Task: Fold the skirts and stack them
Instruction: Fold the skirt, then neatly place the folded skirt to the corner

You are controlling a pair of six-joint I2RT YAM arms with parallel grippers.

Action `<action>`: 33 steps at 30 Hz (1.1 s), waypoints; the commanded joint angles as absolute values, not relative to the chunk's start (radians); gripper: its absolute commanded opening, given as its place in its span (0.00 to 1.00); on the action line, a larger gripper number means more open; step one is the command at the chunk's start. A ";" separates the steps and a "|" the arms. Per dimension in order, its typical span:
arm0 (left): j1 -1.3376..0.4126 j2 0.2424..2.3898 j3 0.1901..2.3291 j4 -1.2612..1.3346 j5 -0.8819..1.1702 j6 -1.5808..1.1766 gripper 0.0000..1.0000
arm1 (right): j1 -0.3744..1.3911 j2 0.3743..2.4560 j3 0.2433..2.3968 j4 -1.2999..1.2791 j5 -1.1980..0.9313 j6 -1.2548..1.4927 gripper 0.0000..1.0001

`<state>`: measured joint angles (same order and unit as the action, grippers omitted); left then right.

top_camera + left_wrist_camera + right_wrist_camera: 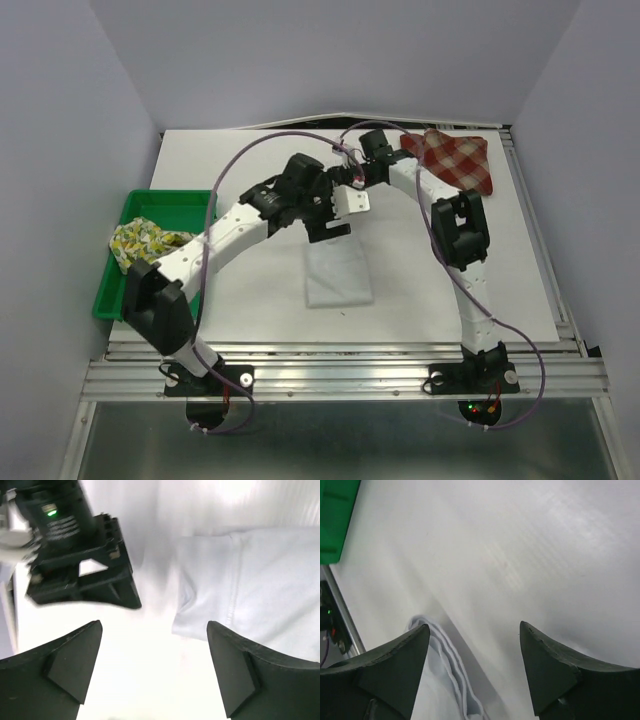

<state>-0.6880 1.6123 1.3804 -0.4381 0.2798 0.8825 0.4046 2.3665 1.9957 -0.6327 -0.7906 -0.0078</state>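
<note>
White skirt (260,580) lies just beside open left pincer (154,627).

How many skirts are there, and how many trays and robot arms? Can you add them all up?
Skirts: 3 (red plaid skirt, white skirt, fruit-print skirt)
Trays: 1 (green tray)
Robot arms: 2 (left arm, right arm)
Total: 6

The left arm (230,235) is covering the 3 o'clock end of the fruit-print skirt (140,240). The white skirt (270,580) is running off the left wrist view at 3 o'clock and the right wrist view at 6 o'clock.
</note>
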 commanded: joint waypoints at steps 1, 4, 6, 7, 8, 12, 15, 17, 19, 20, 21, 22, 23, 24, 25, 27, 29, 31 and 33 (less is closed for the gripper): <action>-0.609 1.442 1.390 -0.390 0.290 0.568 0.99 | 0.351 2.284 2.079 -0.583 -0.611 0.066 0.79; -0.535 1.378 1.338 -0.336 0.302 0.381 0.99 | 0.339 2.172 2.005 -0.551 -0.503 0.113 0.79; -0.422 1.353 1.335 -0.341 0.380 0.266 0.99 | 0.339 2.052 1.886 -0.523 -0.444 0.174 0.80; -0.422 1.344 1.332 -0.325 0.388 0.227 0.99 | 0.339 2.007 1.838 -0.519 -0.443 0.193 0.82; -0.385 1.332 1.324 -0.305 0.362 0.131 0.99 | 0.368 1.924 1.794 -0.515 -0.433 0.202 0.82; -0.354 1.348 1.318 -0.328 0.368 0.126 0.98 | 0.454 1.757 1.557 -0.486 -0.495 0.242 0.77; -0.350 1.350 1.255 -0.313 0.416 0.083 0.94 | 0.505 1.723 1.399 -0.450 -0.589 0.288 0.76; -0.347 1.345 1.200 -0.290 0.460 0.045 0.89 | 0.528 1.714 1.282 -0.411 -0.601 0.316 0.75; -0.350 1.336 1.151 -0.243 0.523 -0.018 0.82 | 0.540 1.695 1.215 -0.358 -0.577 0.331 0.75; -0.354 1.332 1.123 -0.223 0.531 -0.046 0.78 | 0.540 1.666 1.194 -0.353 -0.534 0.334 0.75; -0.377 1.321 1.068 -0.194 0.544 -0.070 0.68 | 0.540 1.649 1.178 -0.362 -0.505 0.342 0.77; -0.393 1.316 1.037 -0.180 0.549 -0.087 0.66 | 0.540 1.631 1.174 -0.371 -0.471 0.353 0.77; -0.411 1.310 0.982 -0.145 0.561 -0.107 0.66 | 0.540 1.585 1.155 -0.383 -0.384 0.398 0.78; -0.429 1.312 0.960 -0.126 0.564 -0.129 0.66 | 0.540 1.560 1.138 -0.385 -0.338 0.412 0.78; -0.449 1.315 0.937 -0.106 0.575 -0.153 0.66 | 0.540 1.537 1.117 -0.385 -0.312 0.422 0.80; -0.486 1.353 0.893 -0.043 0.621 -0.224 0.65 | 0.540 1.479 1.041 -0.377 -0.256 0.445 0.86; -0.500 1.426 0.902 -0.023 0.649 -0.238 0.63 | 0.540 1.470 0.998 -0.353 -0.252 0.465 0.88; -0.500 1.483 0.922 -0.025 0.652 -0.238 0.61 | 0.529 1.473 0.963 -0.334 -0.256 0.485 0.88; -0.496 1.557 0.946 -0.032 0.634 -0.238 0.59 | 0.529 1.499 0.939 -0.324 -0.261 0.521 0.89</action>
